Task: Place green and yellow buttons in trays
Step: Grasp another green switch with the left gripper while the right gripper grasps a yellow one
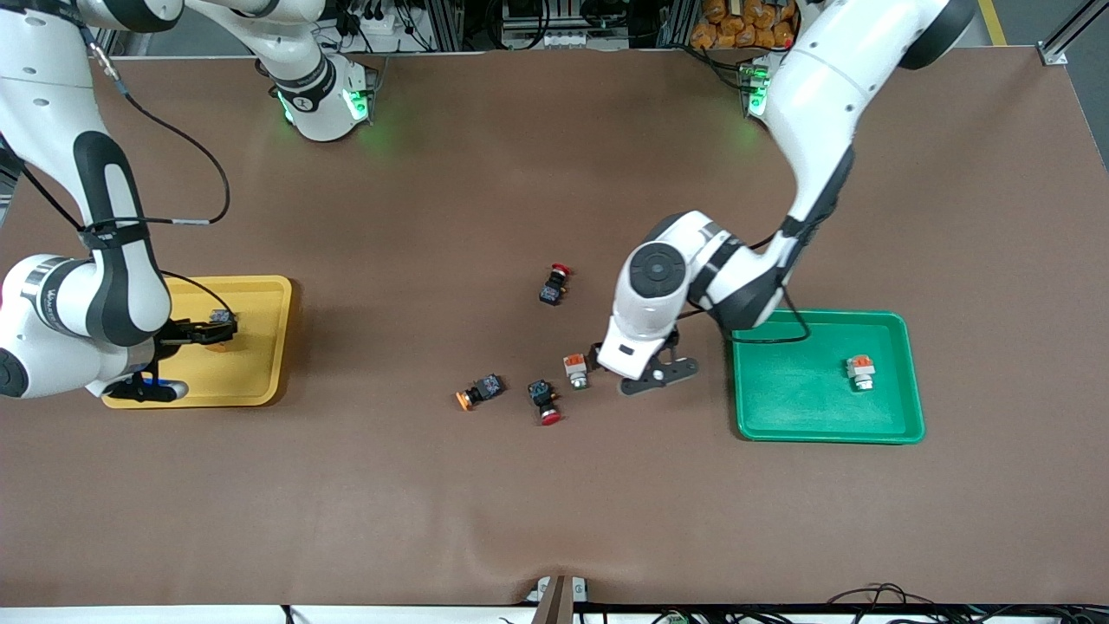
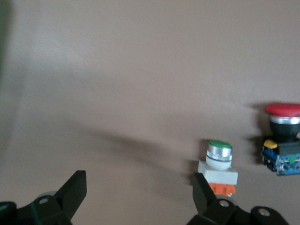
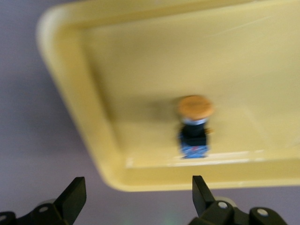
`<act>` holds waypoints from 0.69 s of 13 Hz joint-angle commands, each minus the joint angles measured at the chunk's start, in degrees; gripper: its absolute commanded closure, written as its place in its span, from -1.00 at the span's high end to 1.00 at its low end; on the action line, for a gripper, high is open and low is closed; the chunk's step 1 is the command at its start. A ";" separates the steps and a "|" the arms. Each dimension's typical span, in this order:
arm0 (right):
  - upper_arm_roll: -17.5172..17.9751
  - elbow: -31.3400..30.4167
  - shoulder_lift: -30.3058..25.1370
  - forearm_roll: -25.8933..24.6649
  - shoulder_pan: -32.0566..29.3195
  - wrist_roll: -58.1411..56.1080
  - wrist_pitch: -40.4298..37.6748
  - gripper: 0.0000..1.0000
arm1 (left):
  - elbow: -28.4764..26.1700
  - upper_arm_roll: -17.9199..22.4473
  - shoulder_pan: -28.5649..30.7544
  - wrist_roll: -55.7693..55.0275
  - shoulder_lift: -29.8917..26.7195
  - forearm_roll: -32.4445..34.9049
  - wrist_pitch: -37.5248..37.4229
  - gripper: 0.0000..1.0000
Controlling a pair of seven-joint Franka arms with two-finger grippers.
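The left gripper [image 1: 645,374] hangs low over the table [image 1: 554,503] with jaws wide and empty, just beside a green button [image 1: 576,370] that stands between the two trays. In the left wrist view that button [image 2: 218,165] sits close against one finger [image 2: 201,192], not centred in the gap. To do this pick well, the arm should shift sideways until the white body lies midway between the fingers, then descend and close on the body, not the rounded cap, taking care not to nudge the red button [image 1: 546,400] close by.

The right gripper [image 1: 204,334] hovers over the yellow tray [image 1: 269,295], jaws wide and empty; a yellow button [image 3: 194,126] lies in that tray beneath it. One green button [image 1: 859,372] already rests in the green tray [image 1: 901,433]. Another yellow button [image 1: 478,392] lies on its side on the table, near the middle, awaiting the right arm. A second red button [image 1: 554,284] lies farther from the front camera.
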 commanded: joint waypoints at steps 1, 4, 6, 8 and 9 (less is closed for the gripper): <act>-0.08 1.42 -0.32 8.41 3.97 9.04 -1.44 1.00 | 5.47 0.65 -1.52 0.02 3.64 -0.50 -0.58 1.00; -0.16 2.99 -0.15 16.01 9.41 19.58 -0.56 1.00 | 7.41 0.65 -2.66 -0.07 4.70 -0.59 -0.23 1.00; -0.16 3.53 -0.14 16.37 12.66 29.49 1.98 1.00 | 7.94 0.65 -3.63 -0.16 5.67 -0.68 1.34 1.00; -0.16 3.35 0.12 18.03 17.57 40.39 7.41 1.00 | 8.29 0.65 -4.33 -1.30 6.72 -0.68 3.54 1.00; -0.16 3.35 0.29 19.17 20.65 47.32 10.22 1.00 | 8.38 0.91 -4.95 -1.30 6.99 -0.59 3.72 0.99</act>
